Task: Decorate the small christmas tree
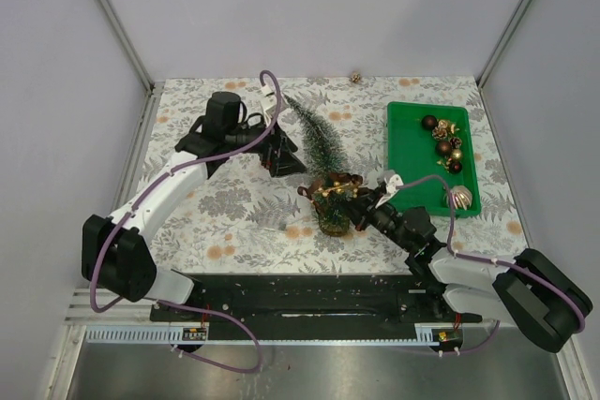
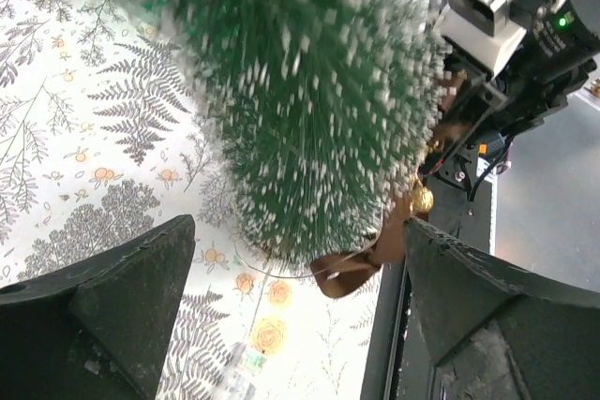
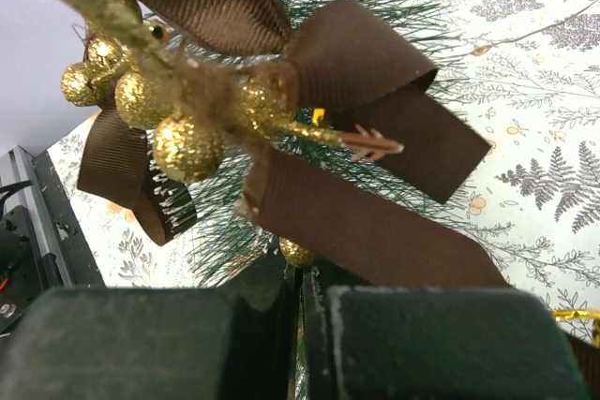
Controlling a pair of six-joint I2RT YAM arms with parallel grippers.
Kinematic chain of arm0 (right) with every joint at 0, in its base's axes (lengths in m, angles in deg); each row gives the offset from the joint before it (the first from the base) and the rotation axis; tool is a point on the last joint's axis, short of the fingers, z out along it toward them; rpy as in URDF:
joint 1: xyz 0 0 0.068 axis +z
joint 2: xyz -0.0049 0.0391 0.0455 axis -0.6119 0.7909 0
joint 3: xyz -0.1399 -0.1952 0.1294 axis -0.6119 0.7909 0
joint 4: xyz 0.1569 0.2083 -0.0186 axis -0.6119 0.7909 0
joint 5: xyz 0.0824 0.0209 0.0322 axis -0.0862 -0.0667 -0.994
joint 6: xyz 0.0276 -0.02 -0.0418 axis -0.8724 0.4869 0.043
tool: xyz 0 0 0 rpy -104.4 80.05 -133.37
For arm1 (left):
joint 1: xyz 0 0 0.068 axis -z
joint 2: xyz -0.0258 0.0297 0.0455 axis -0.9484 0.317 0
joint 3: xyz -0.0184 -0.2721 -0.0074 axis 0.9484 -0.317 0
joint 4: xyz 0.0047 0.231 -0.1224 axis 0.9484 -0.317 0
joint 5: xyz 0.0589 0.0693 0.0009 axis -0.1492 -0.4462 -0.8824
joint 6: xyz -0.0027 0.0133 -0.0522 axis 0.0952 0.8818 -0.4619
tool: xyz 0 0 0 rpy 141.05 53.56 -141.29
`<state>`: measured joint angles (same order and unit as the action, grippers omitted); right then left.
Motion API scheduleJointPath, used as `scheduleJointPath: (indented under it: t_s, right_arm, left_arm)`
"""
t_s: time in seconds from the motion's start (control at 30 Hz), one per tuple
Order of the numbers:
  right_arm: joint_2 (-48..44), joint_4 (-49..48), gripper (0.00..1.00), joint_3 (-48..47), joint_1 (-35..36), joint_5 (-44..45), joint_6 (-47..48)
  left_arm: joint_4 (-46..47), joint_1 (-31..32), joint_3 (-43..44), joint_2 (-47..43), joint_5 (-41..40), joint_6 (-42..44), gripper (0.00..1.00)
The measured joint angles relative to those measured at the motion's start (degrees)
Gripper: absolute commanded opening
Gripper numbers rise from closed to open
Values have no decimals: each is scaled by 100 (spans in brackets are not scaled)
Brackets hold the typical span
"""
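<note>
The small christmas tree (image 1: 317,140) stands on its tan disc base (image 1: 335,220) at the table's middle, its tip leaning to the far left. It fills the left wrist view (image 2: 319,110), blurred. My right gripper (image 1: 362,197) is shut on a brown ribbon bow with gold glitter berries (image 1: 330,186) and holds it against the tree's lower part. The bow fills the right wrist view (image 3: 361,72), just above the closed gripper (image 3: 302,274). My left gripper (image 1: 286,152) is open beside the tree's left flank, its jaws wide apart on either side of the tree (image 2: 298,231); the bow's tail (image 2: 352,269) shows there.
A green tray (image 1: 405,152) at the right holds several dark and gold baubles (image 1: 444,147). A pale ornament (image 1: 459,197) lies on the tray's near edge. A small gold thing (image 1: 355,77) lies at the back wall. White walls enclose the floral-patterned table (image 1: 234,213).
</note>
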<state>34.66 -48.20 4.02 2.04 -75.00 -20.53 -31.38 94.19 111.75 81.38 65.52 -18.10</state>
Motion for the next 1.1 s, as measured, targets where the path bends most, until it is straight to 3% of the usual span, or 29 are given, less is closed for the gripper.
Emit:
scheduleJointPath:
  t_s: [0.2,0.27,0.4,0.53,0.67,0.77,1.1]
  right_arm:
    - [-17,74,0,57,0,-7,35]
    - [17,68,0,59,0,-11,35]
    - [186,-22,0,63,-2,-48,35]
    - [284,-157,0,83,0,-50,33]
    - [284,-184,0,105,0,-50,33]
    - [284,-181,0,105,0,-50,50]
    - [1043,-509,0,-256,0,-48,385]
  left_arm:
    - [496,175,173,216,-76,-385,91]
    - [693,232,225,216,-55,-566,83]
    - [938,352,341,225,11,-756,56]
    - [1075,450,437,289,74,-883,17]
    - [1080,509,472,350,96,-892,14]
    - [1078,527,496,367,103,-929,0]
    - [1023,498,503,328,114,-970,0]
